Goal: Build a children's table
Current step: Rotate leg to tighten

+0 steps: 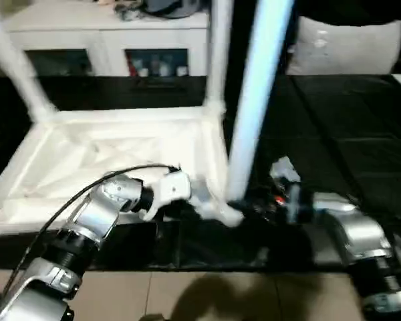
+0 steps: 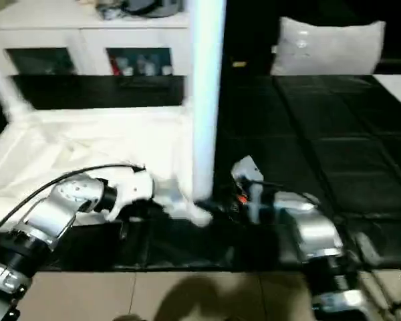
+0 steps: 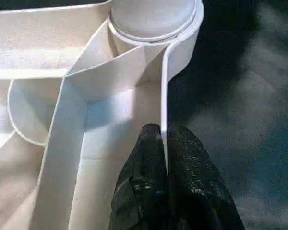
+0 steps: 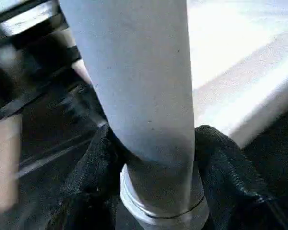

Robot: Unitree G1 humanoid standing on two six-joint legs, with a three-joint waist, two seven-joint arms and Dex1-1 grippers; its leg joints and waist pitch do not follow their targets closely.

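Observation:
The children's table lies upside down on the black work surface, its ribbed white top (image 1: 120,120) facing up. Two white legs (image 1: 217,53) (image 1: 17,67) stand in the far corner sockets. A third leg (image 1: 257,100) rises from the near right corner socket (image 1: 228,215). My right gripper (image 4: 153,158) is shut on this leg's lower end, one black finger (image 4: 93,172) on each side. My left gripper (image 3: 163,143) is shut on the top's thin rim wall (image 3: 164,86), just beside that corner socket (image 3: 153,19).
A white cabinet with glass doors (image 1: 107,40) stands behind the table. A pale cushion (image 1: 351,43) sits at the back right. The black work surface (image 1: 334,134) stretches to the right, and its near edge meets beige floor (image 1: 207,294). A black cable (image 1: 67,194) loops over my left forearm.

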